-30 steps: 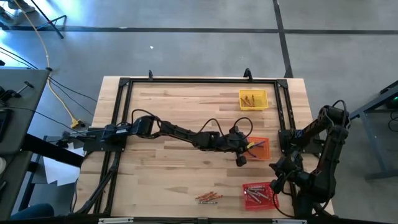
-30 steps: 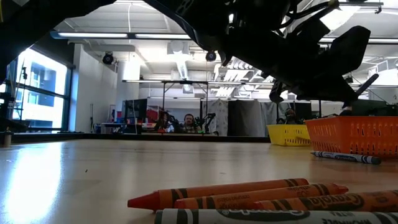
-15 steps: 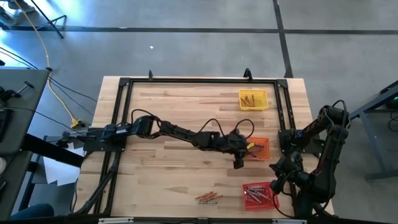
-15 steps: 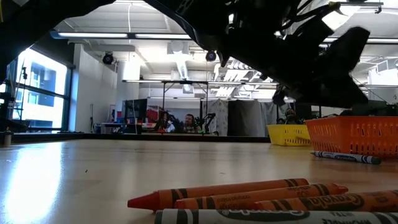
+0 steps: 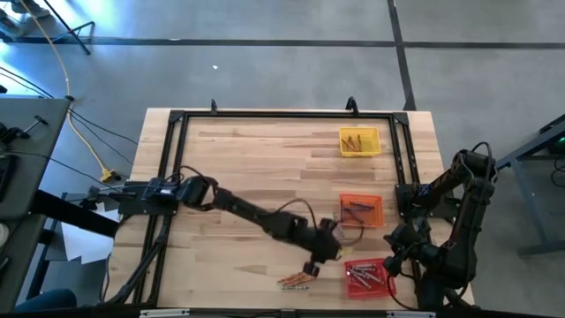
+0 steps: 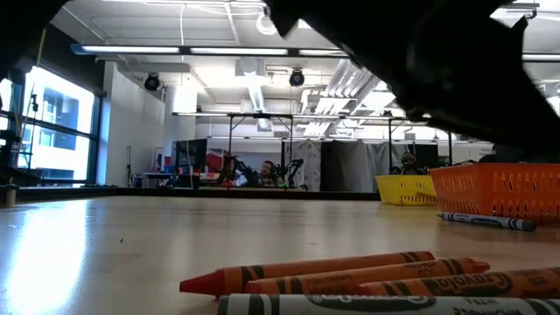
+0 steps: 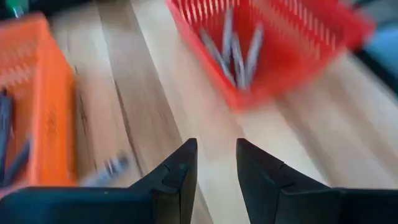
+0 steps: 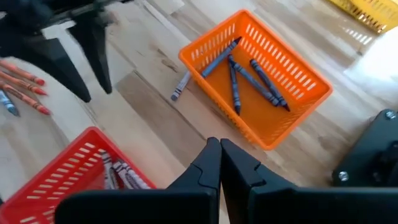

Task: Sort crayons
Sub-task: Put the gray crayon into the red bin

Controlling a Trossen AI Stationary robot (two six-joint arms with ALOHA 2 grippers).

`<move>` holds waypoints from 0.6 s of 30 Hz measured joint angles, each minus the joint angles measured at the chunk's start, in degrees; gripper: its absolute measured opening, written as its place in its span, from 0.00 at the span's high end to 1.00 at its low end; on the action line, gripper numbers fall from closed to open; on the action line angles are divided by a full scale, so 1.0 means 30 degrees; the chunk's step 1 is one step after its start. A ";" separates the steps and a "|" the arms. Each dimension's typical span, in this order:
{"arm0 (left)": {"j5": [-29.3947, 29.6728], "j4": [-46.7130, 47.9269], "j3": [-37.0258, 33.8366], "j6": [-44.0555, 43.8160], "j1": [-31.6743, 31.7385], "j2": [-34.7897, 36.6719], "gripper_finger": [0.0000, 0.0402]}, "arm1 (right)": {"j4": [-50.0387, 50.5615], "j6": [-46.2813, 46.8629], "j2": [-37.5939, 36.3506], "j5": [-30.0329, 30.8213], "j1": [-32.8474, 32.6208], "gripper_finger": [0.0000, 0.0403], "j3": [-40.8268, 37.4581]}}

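Three trays [image 5: 361, 209] are lined along the tabletop's [image 5: 238, 159] right side, crayons [image 8: 239, 74] held in each. More crayons [image 5: 297, 281] are laid near the front edge, left of the nearest tray.

Loose orange crayons [image 5: 297, 281] are seen lying flat just beside the left gripper [image 5: 311, 268]. One grey crayon [image 8: 180, 86] is lying beyond it; the rest are binned.

The orange crayons [image 6: 350, 273] bear "Crayola" on their wrappers.

Red tray [image 7: 273, 56] holding grey crayons [image 7: 239, 53]; orange tray [image 7: 37, 99] beside.
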State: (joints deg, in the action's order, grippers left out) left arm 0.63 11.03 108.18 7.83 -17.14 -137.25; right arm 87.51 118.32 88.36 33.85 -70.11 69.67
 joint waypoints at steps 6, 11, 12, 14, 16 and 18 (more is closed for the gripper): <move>0.5244 0.3962 0.0002 -0.0628 -0.1167 0.0146 0.76 | -0.0808 0.0310 0.0000 -0.0007 0.0816 1.00 0.0000; 0.8472 0.5570 0.0002 -0.2195 -0.1506 0.0197 0.76 | -0.2308 -0.2163 0.0000 -0.0027 0.2362 1.00 0.0000; 0.8495 0.6016 0.0002 -0.2485 -0.1557 0.0197 0.76 | -0.2828 -0.2797 0.0000 -0.0067 0.2707 1.00 0.0000; 0.8536 0.7095 0.0002 -0.2965 -0.1688 0.0197 0.76 | -0.4127 -0.4316 0.0000 -0.0496 0.3427 0.99 0.0000; 0.8675 0.8213 0.0002 -0.3356 -0.1945 0.0203 0.76 | -0.5242 -0.5747 0.0005 -0.1384 0.4160 0.96 0.0000; 0.9046 0.9585 0.0002 -0.3704 -0.2257 0.0344 0.76 | -0.6219 -0.6943 0.0005 -0.2424 0.4910 0.92 0.0000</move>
State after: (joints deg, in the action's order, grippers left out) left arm 27.77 39.78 108.18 -3.28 -23.91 -136.22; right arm 68.85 97.49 88.37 26.57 -55.38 69.67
